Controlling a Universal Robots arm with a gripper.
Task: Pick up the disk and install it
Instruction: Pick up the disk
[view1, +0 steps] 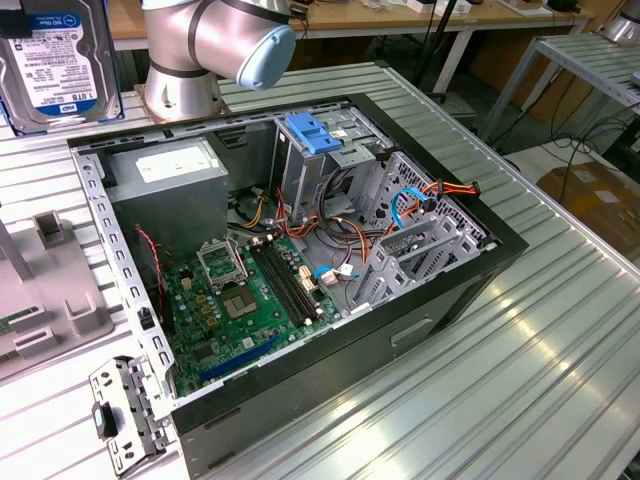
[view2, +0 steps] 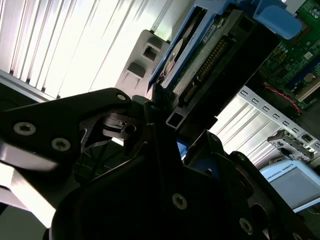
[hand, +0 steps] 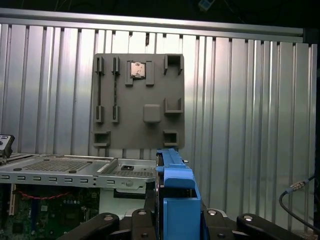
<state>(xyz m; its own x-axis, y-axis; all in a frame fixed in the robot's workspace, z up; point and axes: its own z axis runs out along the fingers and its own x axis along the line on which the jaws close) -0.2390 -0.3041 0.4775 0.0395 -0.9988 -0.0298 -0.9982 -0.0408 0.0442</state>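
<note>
One disk (view1: 55, 60) hung at the upper left of the exterior view, pinched by the gripper (hand: 176, 218), apart from the open case (view1: 330, 372).

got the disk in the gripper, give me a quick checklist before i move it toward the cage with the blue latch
1. Grip: the flat dark metal disk with blue plastic side rails is held in the gripper, seen in both wrist views: ok.
2. Disk lifted off the grey plastic holder plate: ok.
3. Disk lined up with the tall metal cage under the blue plastic latch: not ok. It hangs outside the black computer case, toward the exterior view's left.
4. Cage slot free: cannot tell.
5. Loose orange and black cables clear of the cage: cannot tell. They lie near its foot.
</note>
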